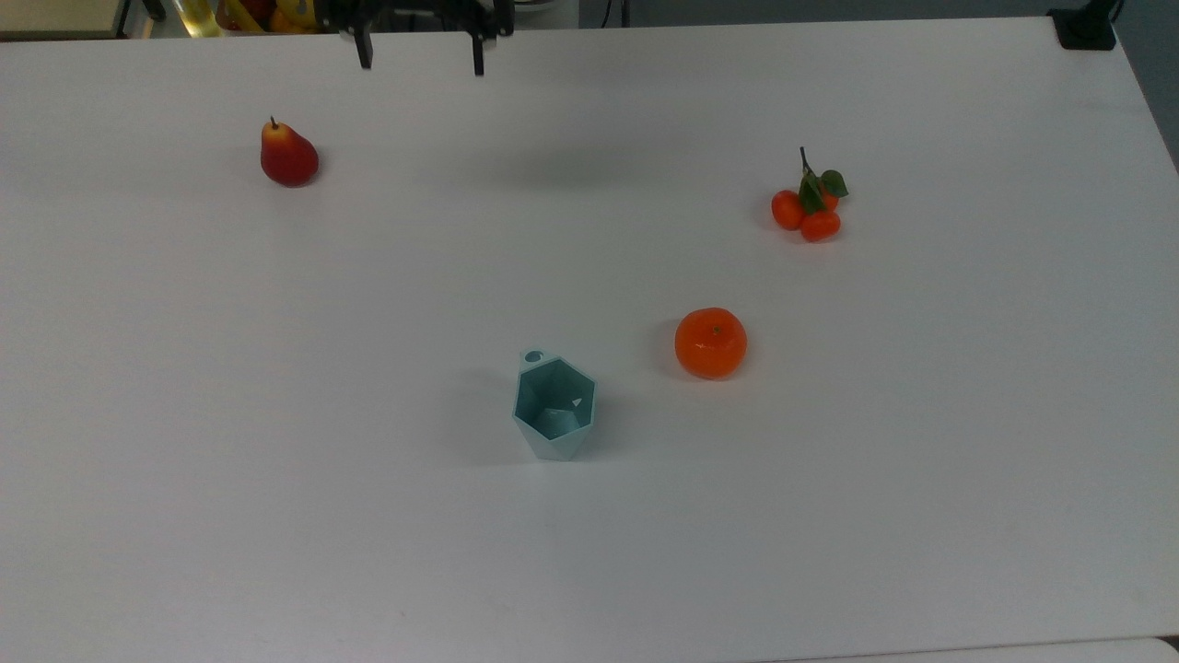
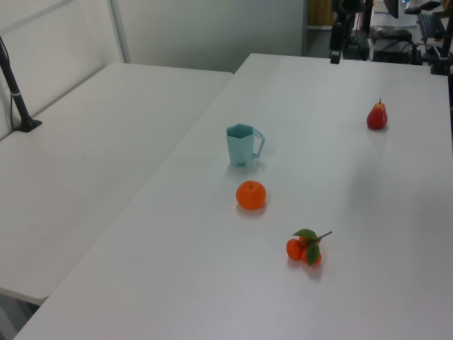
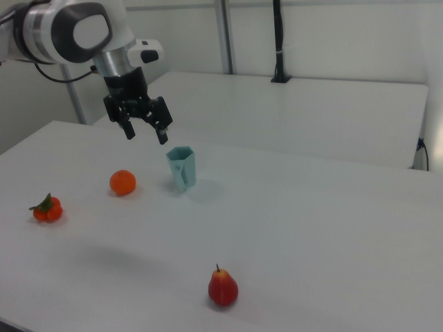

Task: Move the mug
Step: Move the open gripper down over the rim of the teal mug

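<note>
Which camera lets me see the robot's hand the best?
The right view: the whole hand shows there, open, high above the table. The top view catches two finger tips at its upper edge. The left view has one dark finger at the top.

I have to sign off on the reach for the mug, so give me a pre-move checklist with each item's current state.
1. Pale teal faceted plastic mug stands upright on the white table, mouth up: ok.
2. Black two-finger gripper is open and holds nothing: ok.
3. Gripper is lined up over the mug: not ok; in the top view it hangs at the table's far edge.
4. Room around the mug: ok; the round orange sits apart from it.
5. Red pear and small leafy orange cluster are well away from the mug: ok.
6. Opening is wide enough for the mug's rim: cannot tell.
</note>
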`<state>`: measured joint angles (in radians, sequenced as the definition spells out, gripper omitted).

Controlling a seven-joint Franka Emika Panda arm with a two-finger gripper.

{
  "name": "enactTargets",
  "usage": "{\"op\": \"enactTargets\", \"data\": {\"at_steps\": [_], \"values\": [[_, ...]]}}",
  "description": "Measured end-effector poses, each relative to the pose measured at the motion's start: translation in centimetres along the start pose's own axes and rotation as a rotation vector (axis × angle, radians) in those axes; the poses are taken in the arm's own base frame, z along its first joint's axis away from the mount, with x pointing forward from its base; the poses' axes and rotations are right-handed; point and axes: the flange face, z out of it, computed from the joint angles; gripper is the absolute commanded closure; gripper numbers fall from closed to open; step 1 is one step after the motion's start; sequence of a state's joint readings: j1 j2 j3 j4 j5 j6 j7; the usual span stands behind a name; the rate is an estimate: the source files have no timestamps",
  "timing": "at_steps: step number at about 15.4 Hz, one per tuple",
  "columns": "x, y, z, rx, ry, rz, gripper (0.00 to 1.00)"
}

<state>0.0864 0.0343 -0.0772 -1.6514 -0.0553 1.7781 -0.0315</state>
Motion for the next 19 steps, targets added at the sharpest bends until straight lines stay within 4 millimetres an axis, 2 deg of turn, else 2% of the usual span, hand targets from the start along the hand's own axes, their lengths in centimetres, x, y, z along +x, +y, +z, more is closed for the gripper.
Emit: {"op": "enactTargets", "data": {"at_steps": [6,11,14,18,19], "values": [[4.4,-3.6,5.8,0.001,0.097,-0.104,0.00],[7.4,-5.2,10.9,0.002,0.163,-0.147,0.00],[9.3,-8.4,16.4,-0.012,0.196,-0.212,0.00],[10.3,-9.9,20.9,-0.011,0.221,-0.237,0.00],[10.5,-10.3,21.8,-0.009,0.231,-0.242,0.04]]}}
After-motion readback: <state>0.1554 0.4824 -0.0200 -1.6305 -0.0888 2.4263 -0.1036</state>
